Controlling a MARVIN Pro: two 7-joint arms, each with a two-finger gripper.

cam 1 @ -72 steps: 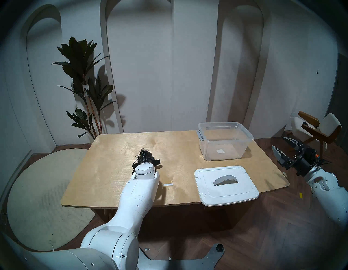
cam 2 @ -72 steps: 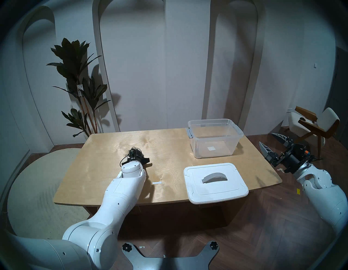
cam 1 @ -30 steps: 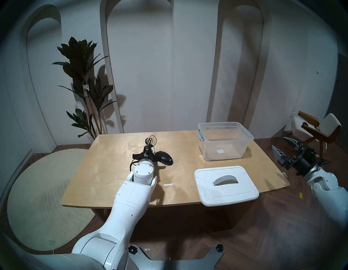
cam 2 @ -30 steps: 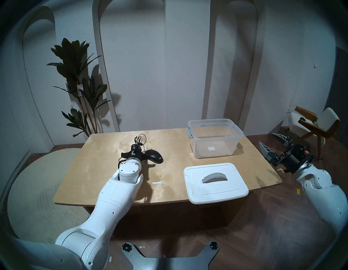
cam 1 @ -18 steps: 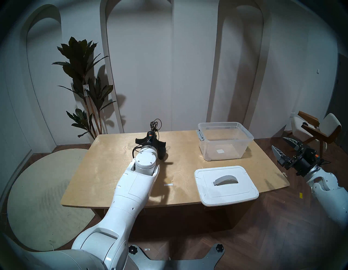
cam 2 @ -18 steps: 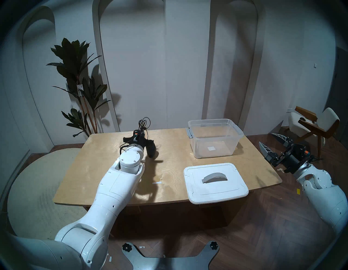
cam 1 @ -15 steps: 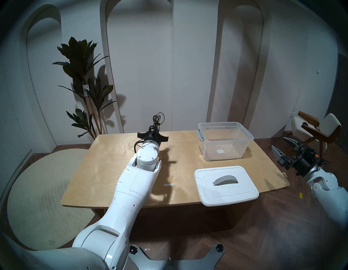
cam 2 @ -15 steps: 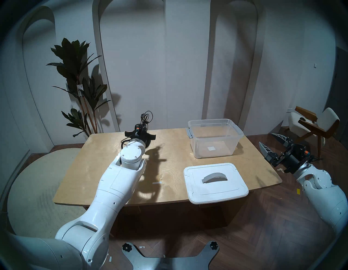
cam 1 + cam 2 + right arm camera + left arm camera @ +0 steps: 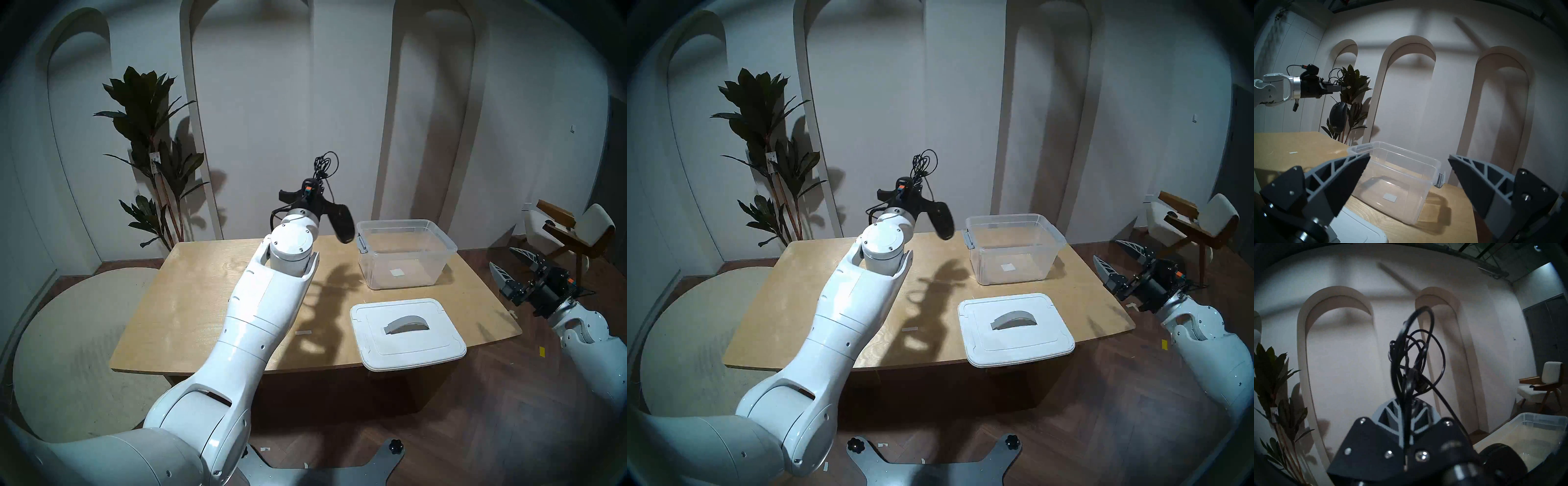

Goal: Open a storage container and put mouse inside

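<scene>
- Dangling in mid-air from the left gripper (image 9: 1405, 412), the mouse (image 9: 342, 224) is pictured above the table (image 9: 203, 298), close to the left end of the clear box (image 9: 403, 275) but seemingly not yet over its opening.
- The left fingers (image 9: 1390, 414) are shown pressed together on the bundled cord (image 9: 1411, 377). The mouse body itself is not gripped and hangs below the wrist, with loose loops of cord standing above the fingers.
- The opening step can be judged complete: the white lid (image 9: 424, 349) has been set flat on the table's near right corner, grey handle (image 9: 405, 324) up, with its front edge overhanging the table edge.
- The box is seen uncovered at the far right of the table, with nothing inside apart from a small pale label on its bottom.
- The right gripper (image 9: 501, 256) is held off the table's right side, well apart from box and lid. Its fingers (image 9: 1342, 178) are spread wide and nothing is held between them.
- Left to be done, by the look of it: the mouse must be carried over the rim, lowered into the box and released, cord included.
- The trailing cord is considered the likeliest thing to snag on the rim or be left draped outside.
</scene>
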